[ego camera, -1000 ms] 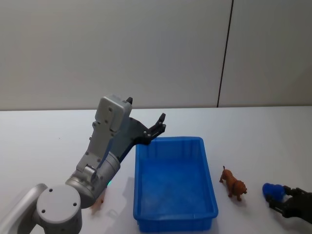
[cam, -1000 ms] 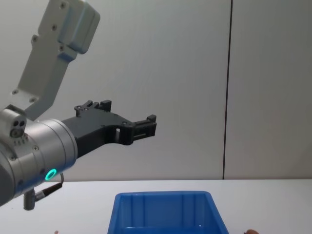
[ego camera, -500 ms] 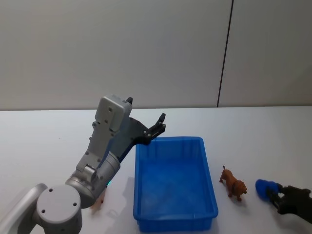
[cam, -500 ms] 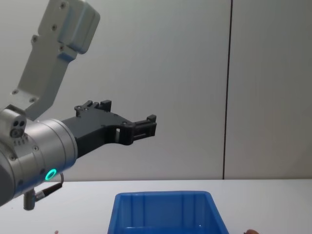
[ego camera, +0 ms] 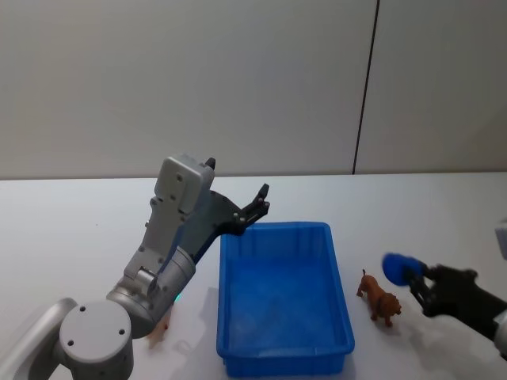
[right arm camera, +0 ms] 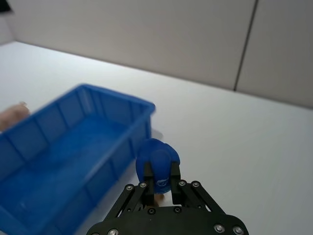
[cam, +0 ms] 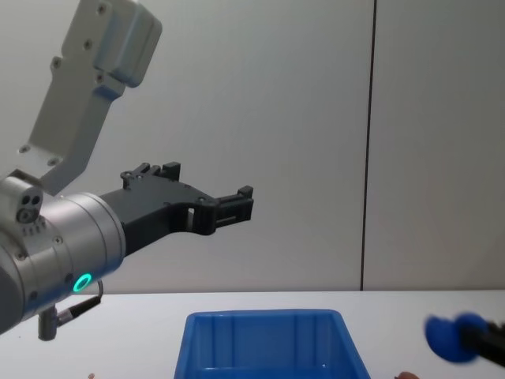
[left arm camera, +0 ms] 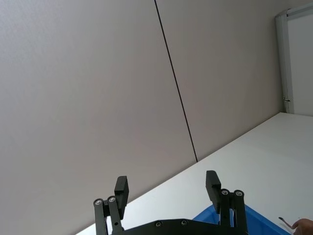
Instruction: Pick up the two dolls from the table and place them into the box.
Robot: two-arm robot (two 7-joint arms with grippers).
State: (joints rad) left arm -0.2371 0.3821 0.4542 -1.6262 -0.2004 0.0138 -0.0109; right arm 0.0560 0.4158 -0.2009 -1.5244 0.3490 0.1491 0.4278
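The two dolls both lie on the table (ego camera: 71, 229), outside the box (ego camera: 343, 313). You have the brown lion-like doll (ego camera: 380, 298) standing just beside the box's right wall, apart from it; the pale pinkish doll (ego camera: 161, 329) lies on the box's left side, near its front corner, and is mostly hidden behind your left arm (ego camera: 162, 261), so its pose cannot be told.

Your right gripper (ego camera: 418, 279) hangs to the right of the box, just beyond the brown doll on the side away from the box; its fingers (right arm camera: 147, 173) are clamped tight on a blue rounded object (ego camera: 401, 269); in the right wrist view that object shows just off the box's right wall, with the box's open inside to the left of it.

Your left gripper (ego camera: 257, 202) is held up over the box's far left corner, well above the rim; in the left wrist view its jaws stand wide apart; in the chest view it points across, high above the box.
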